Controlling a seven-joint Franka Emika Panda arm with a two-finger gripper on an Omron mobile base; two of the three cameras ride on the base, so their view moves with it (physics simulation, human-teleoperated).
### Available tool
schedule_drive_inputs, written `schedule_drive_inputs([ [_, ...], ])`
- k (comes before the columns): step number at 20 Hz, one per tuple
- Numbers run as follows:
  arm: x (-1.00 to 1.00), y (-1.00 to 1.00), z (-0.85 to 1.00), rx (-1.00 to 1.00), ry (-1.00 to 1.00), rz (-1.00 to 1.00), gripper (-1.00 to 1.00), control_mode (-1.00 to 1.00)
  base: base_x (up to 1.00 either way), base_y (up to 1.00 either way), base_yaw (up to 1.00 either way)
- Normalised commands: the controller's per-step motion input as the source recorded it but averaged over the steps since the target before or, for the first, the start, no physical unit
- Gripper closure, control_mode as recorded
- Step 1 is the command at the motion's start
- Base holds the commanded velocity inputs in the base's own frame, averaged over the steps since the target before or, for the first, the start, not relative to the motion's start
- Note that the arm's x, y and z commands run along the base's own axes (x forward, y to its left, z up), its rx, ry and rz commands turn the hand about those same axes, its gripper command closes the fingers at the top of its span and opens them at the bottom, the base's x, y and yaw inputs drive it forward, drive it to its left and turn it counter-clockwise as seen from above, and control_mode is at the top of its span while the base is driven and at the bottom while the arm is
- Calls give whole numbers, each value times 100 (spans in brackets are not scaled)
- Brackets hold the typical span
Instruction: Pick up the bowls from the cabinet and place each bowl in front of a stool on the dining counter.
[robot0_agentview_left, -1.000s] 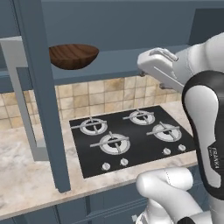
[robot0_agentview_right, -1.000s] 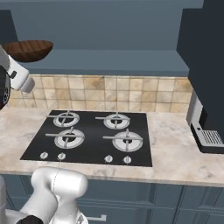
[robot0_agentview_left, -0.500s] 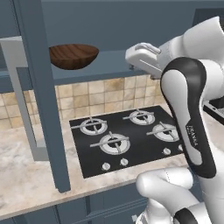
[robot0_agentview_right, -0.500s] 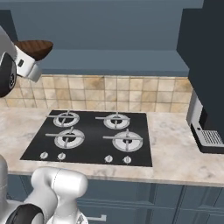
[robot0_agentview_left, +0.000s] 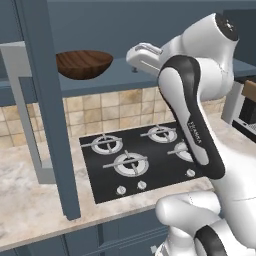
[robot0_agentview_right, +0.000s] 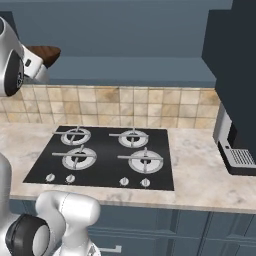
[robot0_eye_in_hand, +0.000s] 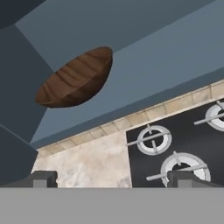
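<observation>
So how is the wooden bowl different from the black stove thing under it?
The wooden bowl is brown with grain rings; the gas hob is black with silver burners. The bowl is round and curved, the hob flat and rectangular. The bowl sits up on the blue-grey cabinet shelf; the hob is set low into the beige counter. The robot is touching neither.

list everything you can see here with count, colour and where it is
wooden bowl: one, dark brown, on the cabinet shelf, upright
cabinet: one, dark blue-grey, open shelf on the wall above the hob
gas hob: one, black with four silver burners, set in the beige counter
counter: one, beige marble-look, below the tiled wall
wall tiles: beige band behind the hob
coffee machine: one, dark with silver tray, right end of the counter
gripper: one, dark tips, open, apart from the wooden bowl
</observation>
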Motion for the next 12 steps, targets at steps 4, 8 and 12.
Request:
schedule_drive_inputs([
  [4, 47, 31, -1, 0, -2, 0, -100, -100, 0, 0, 0],
  [8, 50, 27, 0, 0, 0, 0, -100, -100, 0, 0, 0],
  [12, 48, 26, -1, 0, 0, 0, -100, -100, 0, 0, 0],
])
